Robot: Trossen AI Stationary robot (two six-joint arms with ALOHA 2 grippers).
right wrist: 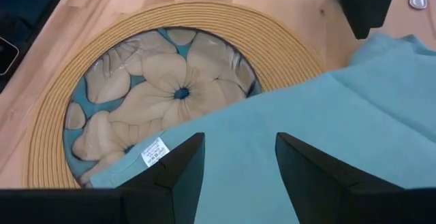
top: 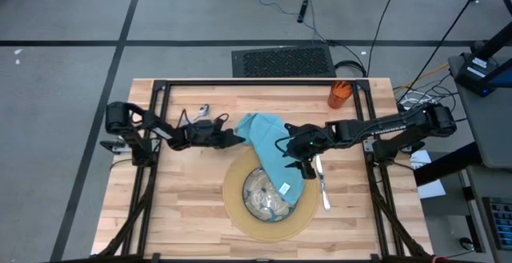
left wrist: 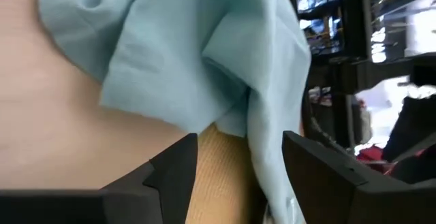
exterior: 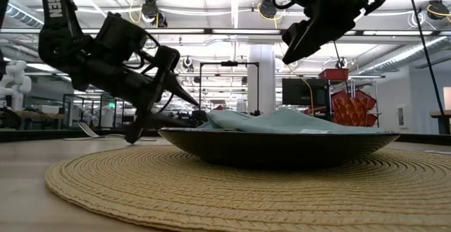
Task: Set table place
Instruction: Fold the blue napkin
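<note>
Both grippers are spread and holding nothing: the left gripper sits at the napkin's left edge mid-frame, the right gripper hovers above its right side. The napkin drapes over the bowl on the mat at lower centre, knife just right. The step looks like arranging the napkin on the bowl; next, one gripper must pinch an edge.

Pale butcher-block wooden table: smooth, matt grain. Round tan woven mat: coarse, ribbed. Flower-patterned glass bowl: glossy. Soft teal cloth napkin: matt, creased, white paper-like tag. Silver metal fork: shiny.
</note>
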